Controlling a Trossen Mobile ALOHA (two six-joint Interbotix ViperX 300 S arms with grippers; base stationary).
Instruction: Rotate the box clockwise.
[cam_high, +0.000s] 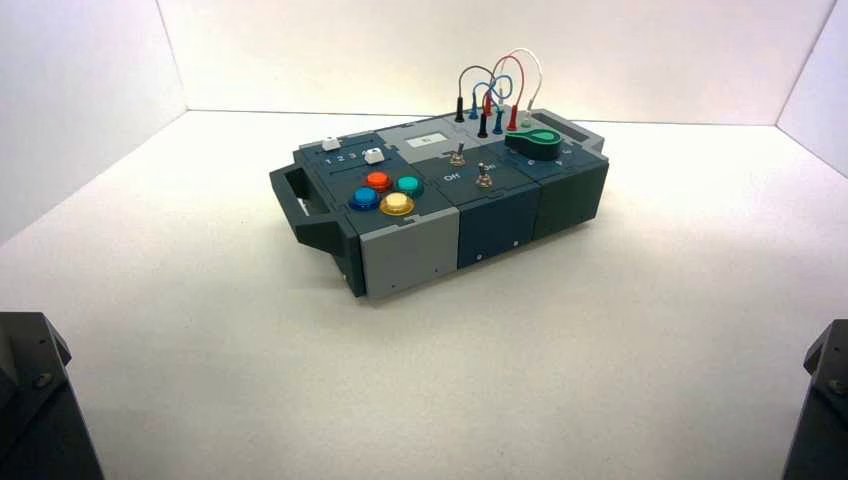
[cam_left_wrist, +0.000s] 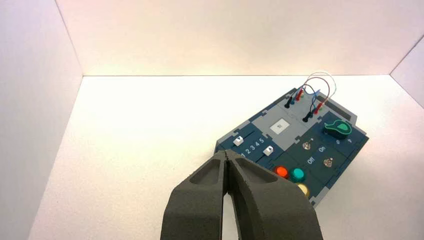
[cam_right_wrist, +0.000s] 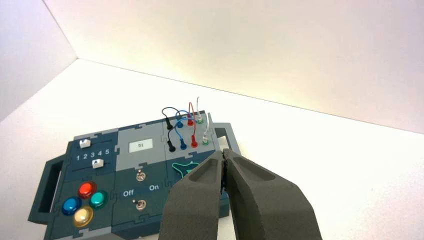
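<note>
the box (cam_right_wrist: 150, 190) carried white digits "1 2 3 4 5" btwn its two white sliders (cam_right_wrist: 85, 144), "off" and "on" btwn the two toggle switches (cam_right_wrist: 141, 176), and a small display (cam_right_wrist: 140, 145) reading "51".

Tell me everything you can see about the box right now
The box is a flat rectangle of dark-teal and grey panels that look like plastic, with a handle at each end. On top sit four round buttons in red, teal, blue and yellow, two sliders, two toggle switches, a green knob and looped wires. It rests askew on the white table; no gripper touches it.
</note>
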